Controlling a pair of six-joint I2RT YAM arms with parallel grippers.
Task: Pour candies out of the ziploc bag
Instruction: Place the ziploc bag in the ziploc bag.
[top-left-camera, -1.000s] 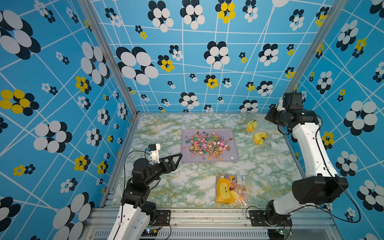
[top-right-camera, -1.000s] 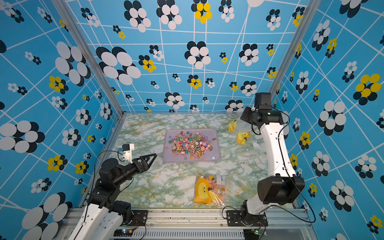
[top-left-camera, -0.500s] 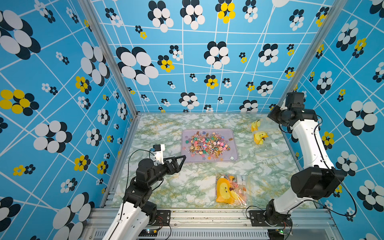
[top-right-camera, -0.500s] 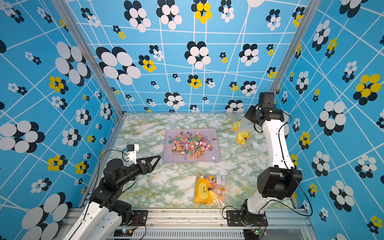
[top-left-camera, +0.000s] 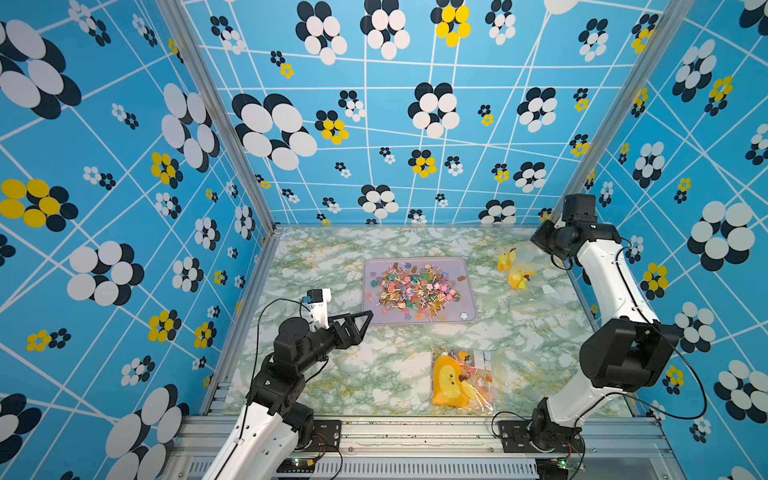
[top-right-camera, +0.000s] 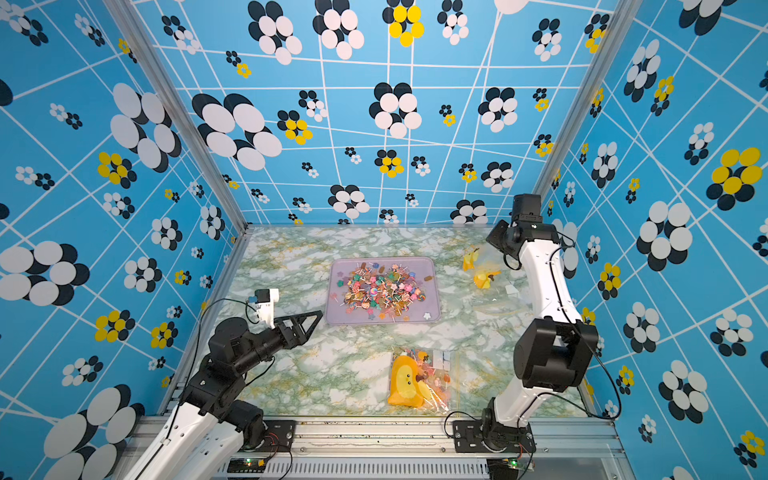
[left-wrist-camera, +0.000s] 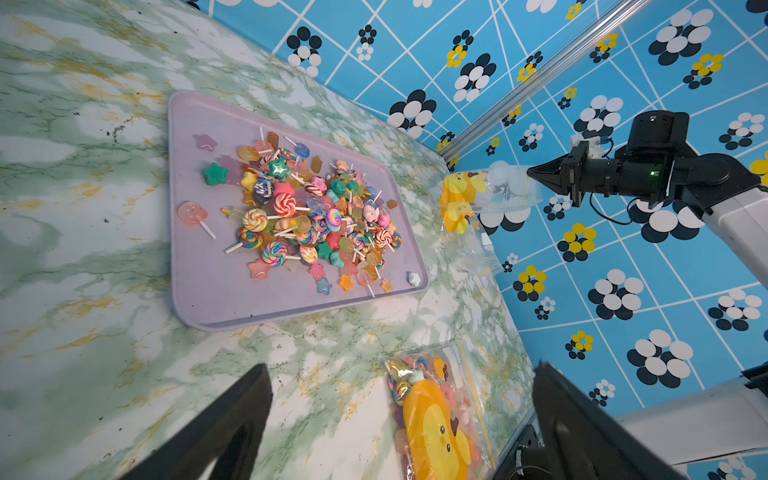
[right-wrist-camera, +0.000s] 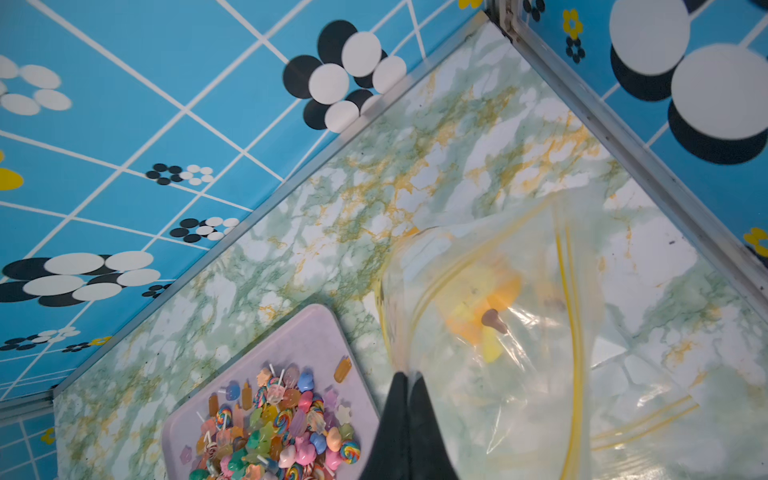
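Candies, swirl lollipops and stars, lie heaped on a lilac tray; right fingers pinch clear bag, left fingers spread.

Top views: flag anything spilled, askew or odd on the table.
No spill: the candies all lie inside the tray. Only oddity: an emptied ziploc bag hangs crumpled from the shut right gripper at the far right, while a second bag lies full near the front edge.
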